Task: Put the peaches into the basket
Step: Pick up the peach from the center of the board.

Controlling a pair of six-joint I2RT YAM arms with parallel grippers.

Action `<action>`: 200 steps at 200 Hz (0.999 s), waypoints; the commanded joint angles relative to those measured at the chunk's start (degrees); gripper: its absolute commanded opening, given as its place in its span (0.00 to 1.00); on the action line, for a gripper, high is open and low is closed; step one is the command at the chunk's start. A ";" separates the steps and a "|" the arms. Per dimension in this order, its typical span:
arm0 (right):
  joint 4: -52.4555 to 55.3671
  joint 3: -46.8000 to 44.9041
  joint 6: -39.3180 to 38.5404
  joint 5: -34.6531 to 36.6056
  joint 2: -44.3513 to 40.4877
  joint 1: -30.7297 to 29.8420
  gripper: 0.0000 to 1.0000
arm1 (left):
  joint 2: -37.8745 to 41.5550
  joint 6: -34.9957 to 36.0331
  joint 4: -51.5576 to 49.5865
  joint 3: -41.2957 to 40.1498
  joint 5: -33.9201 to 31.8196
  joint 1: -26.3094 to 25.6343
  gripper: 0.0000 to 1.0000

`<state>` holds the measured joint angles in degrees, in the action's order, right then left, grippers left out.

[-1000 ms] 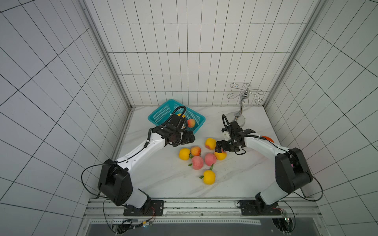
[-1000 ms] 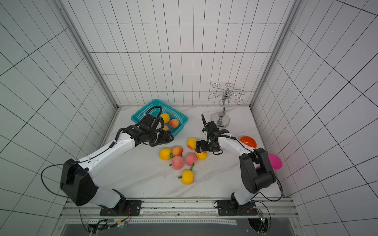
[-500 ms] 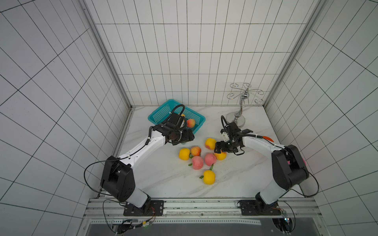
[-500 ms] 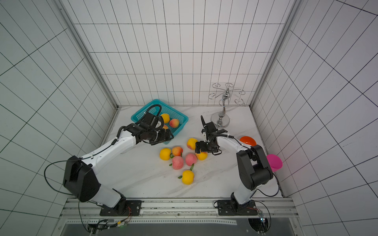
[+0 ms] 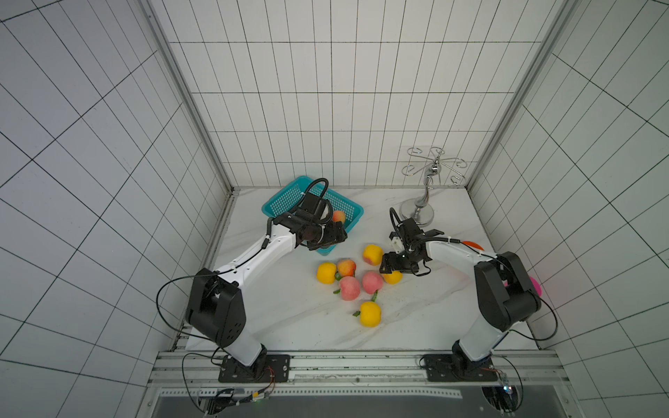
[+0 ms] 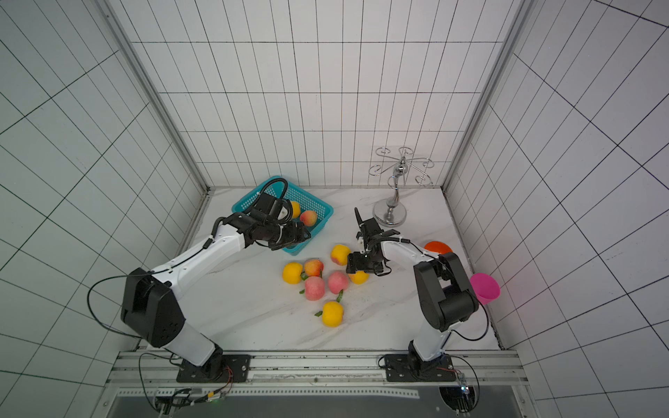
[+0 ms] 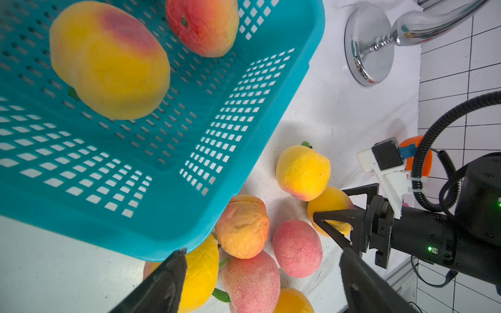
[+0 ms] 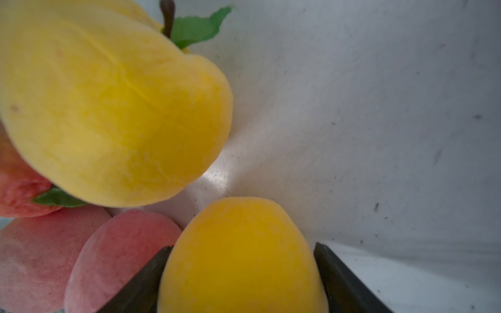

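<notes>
Seven peaches lie loose in a tight cluster on the white marble tabletop between the two arms. Three more sit inside the teal mesh basket at the back left, two yellow ones beside a pink-orange one. At the cluster's right edge, one plain yellow peach sits squarely between the black fingers of the right gripper, which comes in low from the right. In the right wrist view both fingers stand at its flanks, and the jaws are still wide, closing on the fruit. A pink peach lies just beside it, and a larger yellow one with a green leaf lies just beyond. The left gripper hovers over the basket's near corner with its jaws wide and nothing between them, the cluster visible below. A chrome hook stand rises at the back right, with an orange bowl and a pink bowl near the right wall.
</notes>
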<state>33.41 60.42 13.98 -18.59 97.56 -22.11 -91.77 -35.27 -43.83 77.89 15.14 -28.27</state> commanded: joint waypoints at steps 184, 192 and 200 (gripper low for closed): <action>5.49 2.51 -7.72 2.99 -19.37 0.31 0.50 | -0.96 -1.02 -0.21 5.74 9.16 0.50 0.88; 5.36 2.91 -8.40 2.87 -20.46 0.18 0.49 | -1.21 -1.17 -0.05 6.45 10.23 0.41 0.89; 5.05 3.24 -9.20 2.74 -21.64 0.01 0.49 | -1.47 -1.35 0.10 7.16 11.44 0.27 0.90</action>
<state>38.30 60.60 8.64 -15.66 79.44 -22.11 -92.07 -35.59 -45.01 81.97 22.02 -27.94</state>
